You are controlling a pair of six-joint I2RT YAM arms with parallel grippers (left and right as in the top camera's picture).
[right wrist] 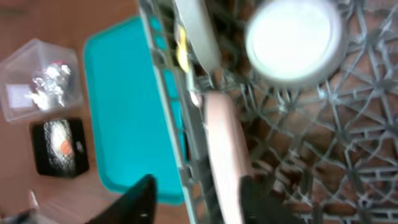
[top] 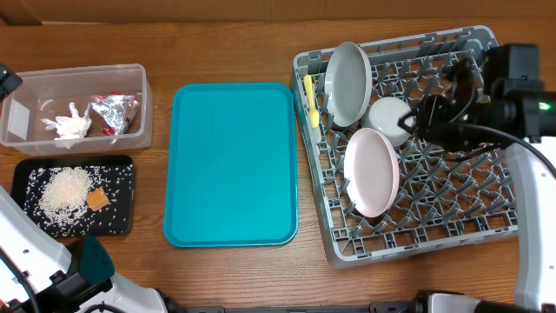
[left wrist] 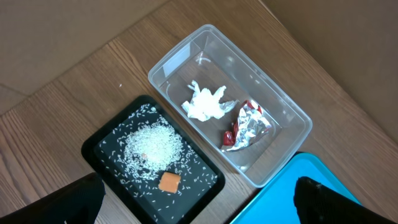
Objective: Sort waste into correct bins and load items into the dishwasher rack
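Dishwasher rack (top: 486, 217), sitting right of teal tray (top: 230, 165), is carrying grey-white plate (top: 347, 83), pinkish-white plate (top: 372, 171), white bowl (top: 388, 117) and yellow utensils (top: 310, 100).
Clear tub (top: 139, 104) and black tray (top: 26, 169), lying left of teal tray, are holding the waste.
Right gripper (right wrist: 198, 199) is hovering over the rack and left gripper (left wrist: 199, 199) over the bins, both with fingers spread and empty.
Hazard: a careless sweep by right gripper is risking the leaning pinkish-white plate toppling off its pegs.

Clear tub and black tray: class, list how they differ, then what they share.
The clear tub is see-through with tall walls; the black tray is opaque and shallow. The tub holds a napkin, foil wrapper and red sachet; the tray holds rice and an orange cube. Both are rectangular, with similar footprints, left of the teal tray.
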